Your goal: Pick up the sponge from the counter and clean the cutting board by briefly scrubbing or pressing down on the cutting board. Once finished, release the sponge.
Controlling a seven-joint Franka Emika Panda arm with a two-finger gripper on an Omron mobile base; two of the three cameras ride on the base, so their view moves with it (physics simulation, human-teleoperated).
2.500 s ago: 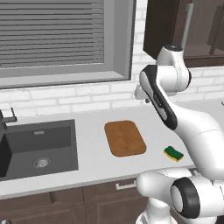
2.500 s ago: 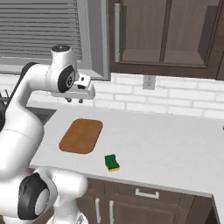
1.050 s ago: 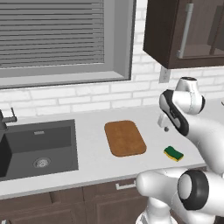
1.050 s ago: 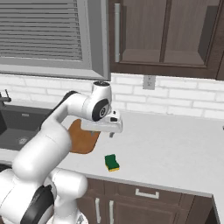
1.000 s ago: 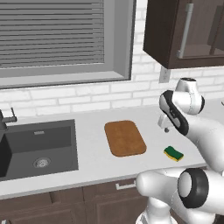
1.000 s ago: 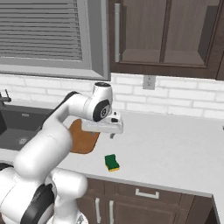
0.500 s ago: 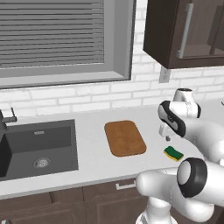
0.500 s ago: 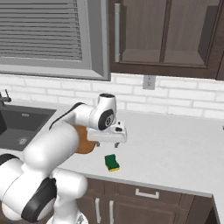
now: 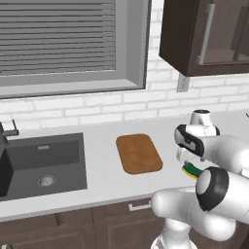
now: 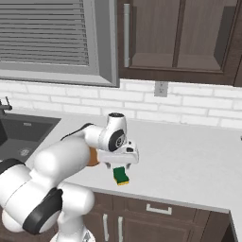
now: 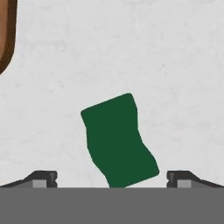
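Here's the gripper [image 10: 120, 164], hanging right above the sponge [image 10: 121, 176] near the front edge of the counter [image 10: 189, 165], and it's got nothing in its grasp. In the hand view the two fingertips [image 11: 41, 178] stand spread wide apart, one on each side of the sponge's [image 11: 118, 141] dark green top, with bare worktop [image 11: 144, 52] showing between tip and sponge on both sides. The sponge lies slightly askew to the line between the tips, flat on the counter, its yellow layer just visible along the edge in the right base view.

Take the cutting board [image 9: 138, 152] as the marker: from the left base view the sponge [image 9: 191, 169] sits off to the right of the cutting board and a touch nearer the front edge, clearly apart from it, with open counter [image 9: 102, 170] between the two. The board lies flat with rounded corners, brown wood, nothing on it. In the hand view a sliver of that board [image 11: 6, 37] peeks in at the upper left corner, well clear of the sponge.

To the left of the cutting board, the dark sink basin [image 9: 41, 163] is sunk into the worktop. Behind the board, a white brick wall [image 9: 97, 109] runs under a window [image 9: 63, 41] with its blinds down, and dark cabinets [image 10: 179, 38] hang on the wall beside it.
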